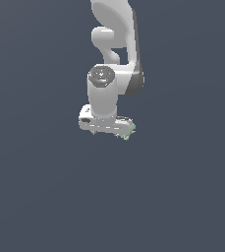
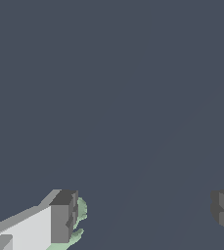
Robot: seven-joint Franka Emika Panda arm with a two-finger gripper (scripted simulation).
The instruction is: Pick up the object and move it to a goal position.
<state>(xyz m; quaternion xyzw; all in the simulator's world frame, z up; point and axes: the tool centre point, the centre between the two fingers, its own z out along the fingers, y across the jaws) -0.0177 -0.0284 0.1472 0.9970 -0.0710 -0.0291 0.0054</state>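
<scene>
White arm [image 1: 115, 59] hangs down from the top of the exterior view, end effector [image 1: 107, 126] at its low end against a flat dark grey-blue backdrop; no bench edge visible.

End effector: in the wrist view [image 2: 144, 215] the two dark grey fingers [image 2: 63, 217] stand wide apart, a big gap of bare background between them. The second finger is cut by the frame edge.

Object [image 2: 80, 211]: tiny pale mint-green lump, right up against one finger, on the side facing the gap. Only the green fringe shows past the pad. It touches or nearly touches that one finger; the other finger is well apart from it, so it is not clamped between the two.

In the exterior view the object [image 1: 130, 131] shows as a small green speck at the end effector's end, on the exterior view's right, partly hidden by the white body. Cannot tell whether it rests on a surface.
</scene>
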